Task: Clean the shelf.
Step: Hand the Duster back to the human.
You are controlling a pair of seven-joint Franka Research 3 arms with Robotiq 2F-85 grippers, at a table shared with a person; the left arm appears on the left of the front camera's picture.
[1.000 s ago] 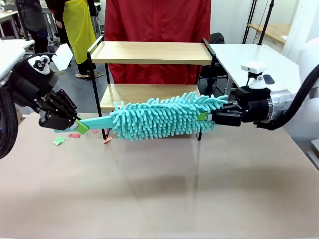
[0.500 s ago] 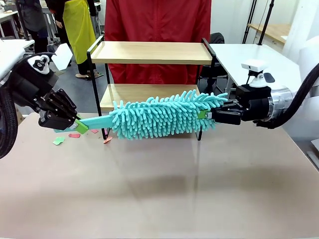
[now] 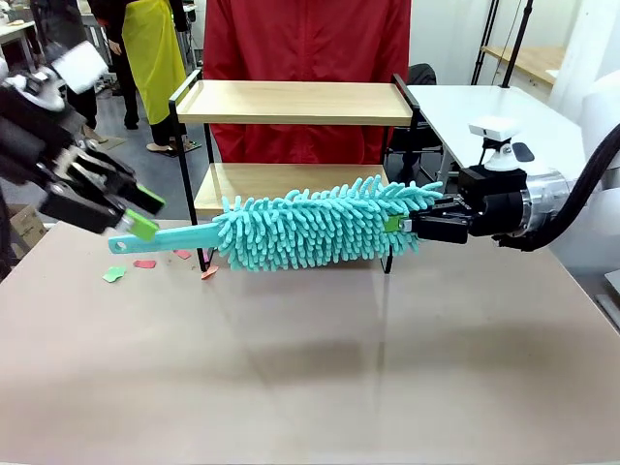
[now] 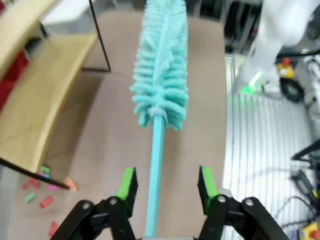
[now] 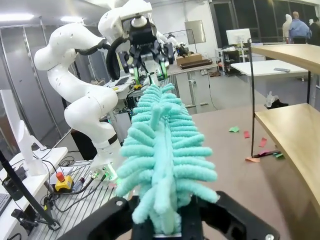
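The shelf (image 3: 291, 102) stands at the table's far side, its lower wooden board (image 4: 40, 100) also in the left wrist view. A teal fluffy duster (image 3: 310, 228) hangs level in front of the lower board. My right gripper (image 3: 397, 228) is shut on the duster's fluffy tip (image 5: 160, 150), which rises from between its jaws (image 5: 167, 220). My left gripper (image 3: 145, 215) stands open above the duster's thin handle (image 3: 160, 235). In the left wrist view the handle (image 4: 156, 165) runs between the spread fingers (image 4: 167, 184), touching neither pad.
Small coloured paper scraps (image 3: 126, 268) lie on the table by the shelf's left legs. A person in a red top (image 3: 305, 39) stands behind the shelf. A white table (image 3: 484, 111) is at the back right. The near table's front part is bare.
My left gripper has opened, let go of the duster's handle, and risen up and to the left. The right gripper still holds the duster in place.
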